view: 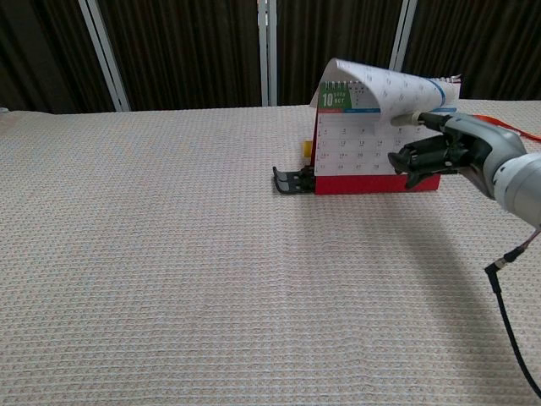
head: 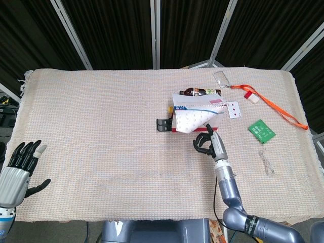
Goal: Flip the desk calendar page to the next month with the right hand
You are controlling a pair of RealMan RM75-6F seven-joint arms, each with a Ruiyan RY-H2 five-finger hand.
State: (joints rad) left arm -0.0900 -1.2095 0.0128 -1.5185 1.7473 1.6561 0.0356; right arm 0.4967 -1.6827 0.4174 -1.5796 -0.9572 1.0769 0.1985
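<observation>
The red-based desk calendar (head: 178, 125) (view: 372, 181) stands right of the table's middle. Its September page (view: 385, 85) is curled up and back, and the October sheet (view: 351, 139) shows beneath it. My right hand (head: 206, 143) (view: 444, 152) is at the calendar's front right. One outstretched finger (view: 414, 120) touches the lifted page from below while the others are curled in. I cannot see a pinch on the page. My left hand (head: 17, 169) hovers at the table's near left corner with its fingers apart, holding nothing.
A black clip (head: 163, 124) (view: 292, 179) lies against the calendar's left side, and a bottle (head: 195, 92) lies behind it. Further right are a playing card (head: 234, 109), a green card (head: 261, 130), an orange lanyard (head: 276, 107) and a clear badge holder.
</observation>
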